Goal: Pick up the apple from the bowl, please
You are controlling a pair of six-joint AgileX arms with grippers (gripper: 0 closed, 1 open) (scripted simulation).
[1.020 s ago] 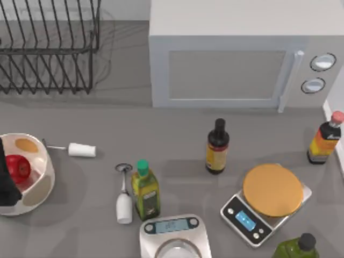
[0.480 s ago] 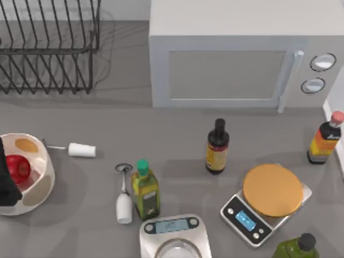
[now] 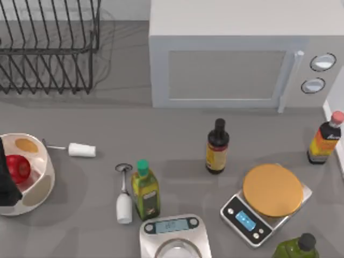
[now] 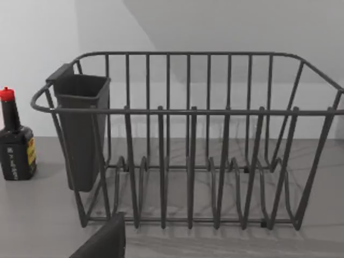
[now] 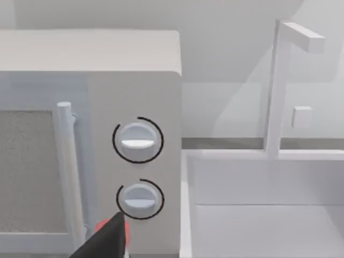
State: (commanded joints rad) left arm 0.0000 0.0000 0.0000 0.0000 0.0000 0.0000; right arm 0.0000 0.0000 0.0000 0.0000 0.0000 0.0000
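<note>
Top view: the apple (image 3: 18,168) sits in the bowl (image 3: 44,177) at the desk's (image 3: 177,145) far left edge. A dark part of the left arm (image 3: 6,180) overlaps the bowl's left side, touching or just beside the apple. Can't tell how far its fingers are spread or whether they've closed on the fruit; the tips are hidden. A small white roller-like item (image 3: 80,150) lies just right of the bowl. Further right: a white-handled metal utensil (image 3: 124,201) beside a green-capped oil bottle (image 3: 145,191), two scales (image 3: 269,207), a dark sauce bottle (image 3: 217,147), and a microwave (image 3: 236,54) at the back.

To do this step well, imo: fingers should straddle the apple's widest part, close firmly but not hard since it's round and glossy and could squirt out, then lift straight up so the bowl rim isn't clipped or tipped.

Left wrist view: a wire dish rack (image 4: 188,140) w/ a dark cutlery cup (image 4: 80,129), plus a red-capped bottle (image 4: 15,145), which the top view doesn't show. Apple and bowl aren't seen here, so the grip can't be checked.

Right wrist view: the microwave's two dials (image 5: 137,141) and a white sink w/ faucet (image 5: 285,80), absent from the top view. A dark sliver of the right gripper (image 5: 105,242) is at the edge; finger spread can't be told. The arm looks idle.
</note>
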